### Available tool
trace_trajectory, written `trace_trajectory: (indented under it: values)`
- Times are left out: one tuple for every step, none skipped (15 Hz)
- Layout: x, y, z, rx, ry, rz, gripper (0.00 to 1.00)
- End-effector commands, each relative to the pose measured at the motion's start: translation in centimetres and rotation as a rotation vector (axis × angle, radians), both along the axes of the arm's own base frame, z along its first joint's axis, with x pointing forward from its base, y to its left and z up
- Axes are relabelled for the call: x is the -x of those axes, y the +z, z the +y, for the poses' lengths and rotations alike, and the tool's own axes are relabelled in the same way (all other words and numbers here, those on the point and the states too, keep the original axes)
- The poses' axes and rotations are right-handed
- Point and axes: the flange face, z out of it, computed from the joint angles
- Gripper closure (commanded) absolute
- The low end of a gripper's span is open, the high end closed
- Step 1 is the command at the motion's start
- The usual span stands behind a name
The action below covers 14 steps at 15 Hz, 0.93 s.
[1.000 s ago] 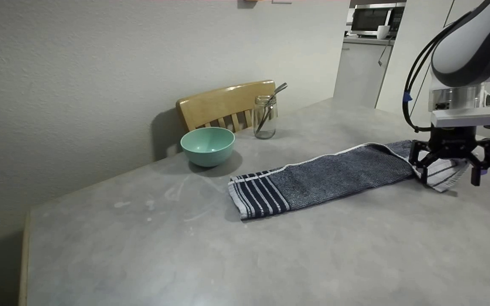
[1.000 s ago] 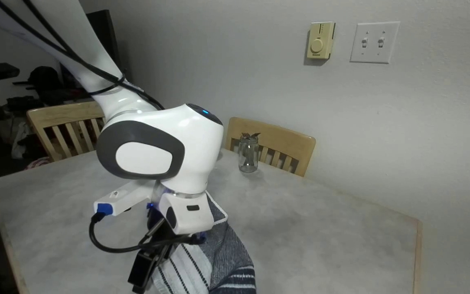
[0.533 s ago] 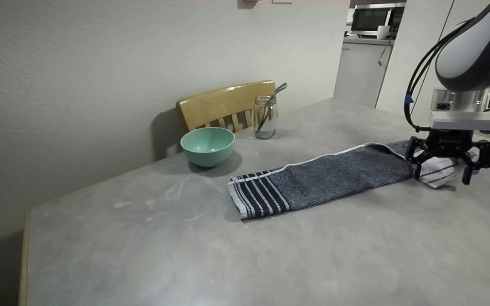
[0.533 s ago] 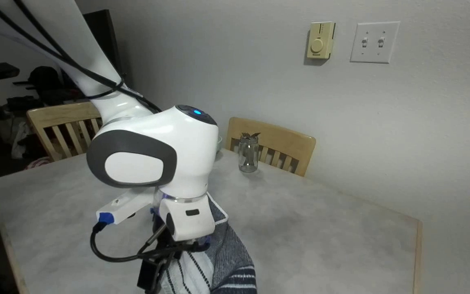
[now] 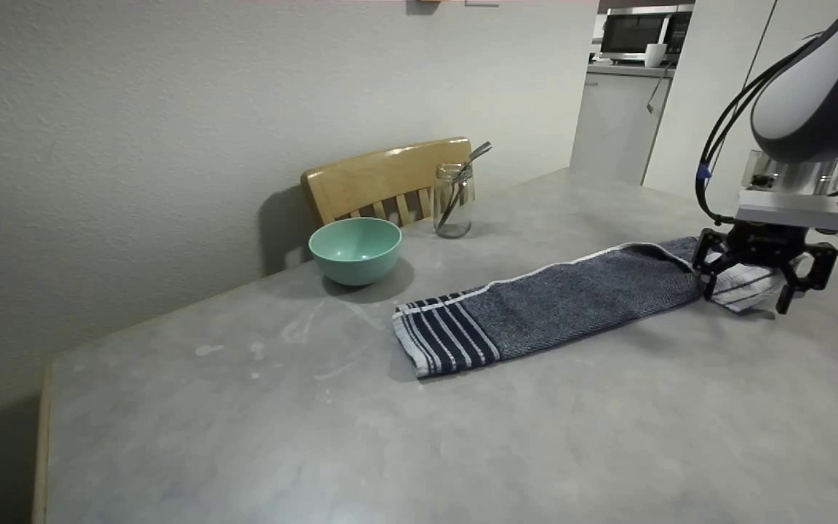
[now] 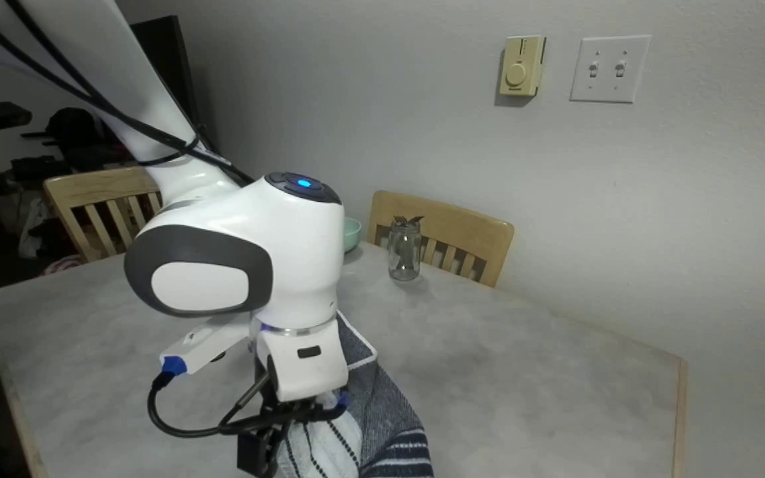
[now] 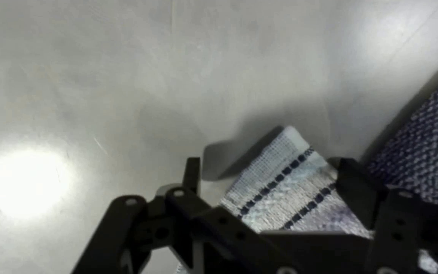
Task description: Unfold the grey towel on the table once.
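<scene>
The grey towel lies as a folded long strip on the table, with navy and white stripes at its left end in that exterior view. A pale striped corner is turned over at the other end, also in view in an exterior view. My gripper is open above that end. In the wrist view the gripper has the pale corner between its spread fingers. The right finger overlaps the corner's edge and seems to touch it; the left finger is apart from it. The arm hides part of the towel.
A teal bowl and a glass jar with cutlery stand at the table's wall side. A wooden chair is behind them. The wall runs along the table. A second chair stands at the far edge.
My gripper has moved slightly left and down in an exterior view, staying open. The towel has shifted slightly, and its pale corner sits further between the fingers. The bowl now shows beside the arm.
</scene>
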Motion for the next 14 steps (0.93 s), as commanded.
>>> trace_trajectory:
  values:
    - [0.7, -0.4, -0.3, 0.006, -0.017, -0.029, 0.41]
    - [0.6, -0.3, -0.3, 0.011, -0.017, -0.036, 0.50]
    - [0.5, -0.1, -0.3, 0.018, -0.018, -0.040, 0.58]
    - [0.4, 0.1, -0.3, 0.022, -0.015, -0.046, 0.63]
    - [0.3, 0.1, -0.4, 0.026, -0.015, -0.051, 0.72]
    - [0.3, 0.2, -0.4, 0.029, -0.015, -0.057, 0.78]
    - [0.3, 0.3, -0.4, 0.032, -0.016, -0.061, 0.86]
    - [0.3, 0.3, -0.5, 0.035, -0.017, -0.065, 0.91]
    - [0.3, 0.4, -0.5, 0.038, -0.018, -0.070, 0.99]
    - [0.3, 0.5, -0.5, 0.042, -0.019, -0.072, 0.99]
    - [0.2, 0.6, -0.6, 0.049, -0.022, -0.069, 1.00]
    - [0.2, 0.9, -0.6, 0.061, -0.035, -0.060, 1.00]
    - [0.3, 1.0, -0.8, 0.074, -0.054, -0.041, 0.99]
    - [0.5, 1.4, -1.1, 0.105, -0.101, -0.009, 0.99]
